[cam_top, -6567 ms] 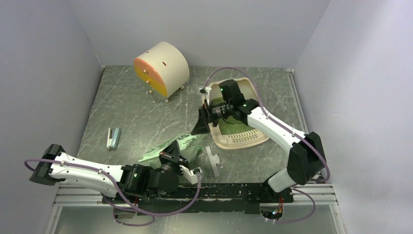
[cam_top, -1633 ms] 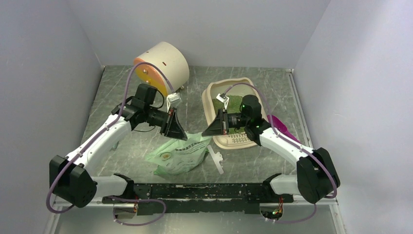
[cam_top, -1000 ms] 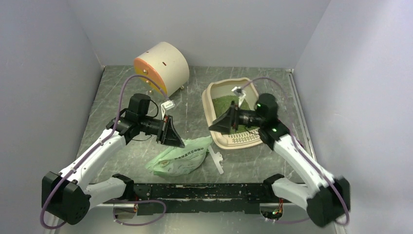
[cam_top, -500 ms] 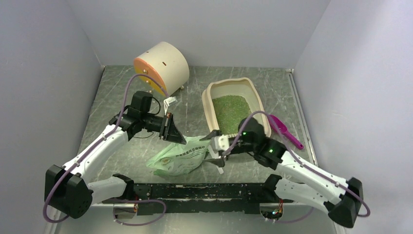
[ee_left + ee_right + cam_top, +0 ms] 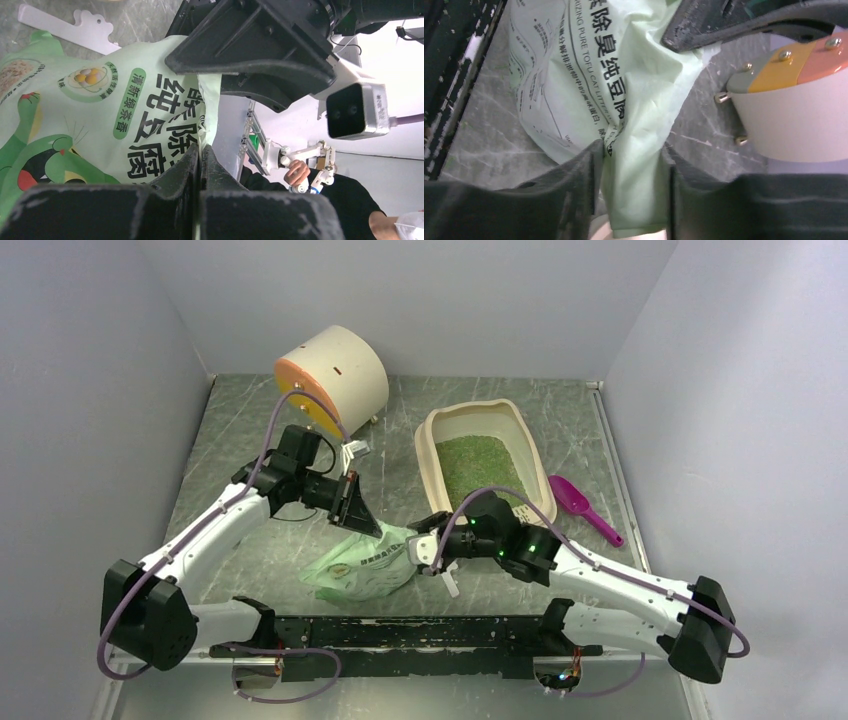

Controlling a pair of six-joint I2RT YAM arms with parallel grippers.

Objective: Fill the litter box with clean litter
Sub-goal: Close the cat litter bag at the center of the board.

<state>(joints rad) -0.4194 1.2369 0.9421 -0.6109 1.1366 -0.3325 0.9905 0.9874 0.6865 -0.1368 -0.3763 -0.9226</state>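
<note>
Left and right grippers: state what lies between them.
The top of the light-green litter bag, pinched by the left gripper and straddled by the right gripper. The top external view shows it; both wrist views show it closer.

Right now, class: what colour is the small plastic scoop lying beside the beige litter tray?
The scoop is magenta, clearest in the top external view.

We see the left gripper (image 5: 201, 155) at the bottom of the frame, its two black fingers pressed together on the edge of the light-green printed bag (image 5: 100, 115). The bag spreads leftward, showing dark characters and a cartoon cat. Past it, a flat white plastic piece (image 5: 70, 30) lies on the marbled table (image 5: 145, 20). The right arm (image 5: 260, 45) looms black over the bag's edge, perhaps touching it. Beyond, a person (image 5: 345, 200) in dark clothing is partly visible.
</note>
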